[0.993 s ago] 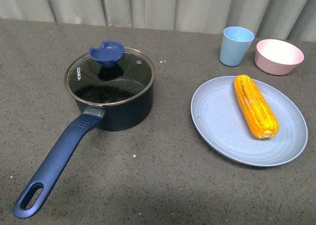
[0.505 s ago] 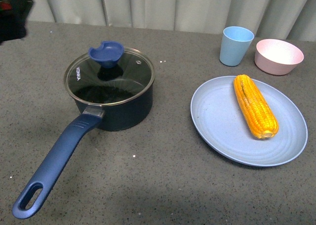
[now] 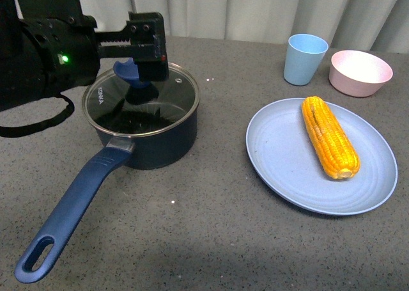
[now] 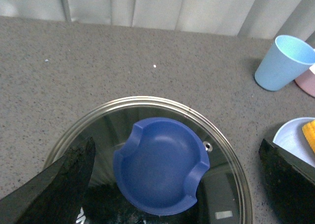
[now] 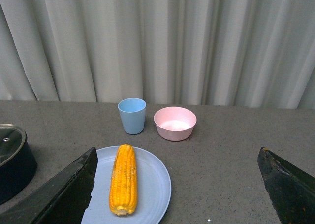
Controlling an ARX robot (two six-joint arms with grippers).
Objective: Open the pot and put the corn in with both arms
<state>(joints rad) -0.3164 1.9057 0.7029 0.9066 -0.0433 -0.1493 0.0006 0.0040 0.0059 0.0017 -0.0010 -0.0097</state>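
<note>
The dark navy pot (image 3: 156, 141) stands at the left with its glass lid (image 3: 147, 105) on and its long blue handle (image 3: 73, 204) pointing toward me. My left gripper (image 3: 148, 54) is open and hovers just above the lid's blue knob (image 3: 128, 70). In the left wrist view the knob (image 4: 160, 167) lies between the spread fingers of the left gripper (image 4: 174, 184). The corn (image 3: 330, 137) lies on a blue plate (image 3: 287, 169) at the right. My right gripper (image 5: 177, 189) is open, above the table and short of the corn (image 5: 123, 178); it is out of the front view.
A light blue cup (image 3: 305, 59) and a pink bowl (image 3: 360, 72) stand behind the plate. Grey curtains hang along the table's far edge. The pot's edge shows at the side of the right wrist view (image 5: 12, 160).
My left arm has come in from the left and now hangs over the pot's lid. The pot, corn and plate have not moved.
</note>
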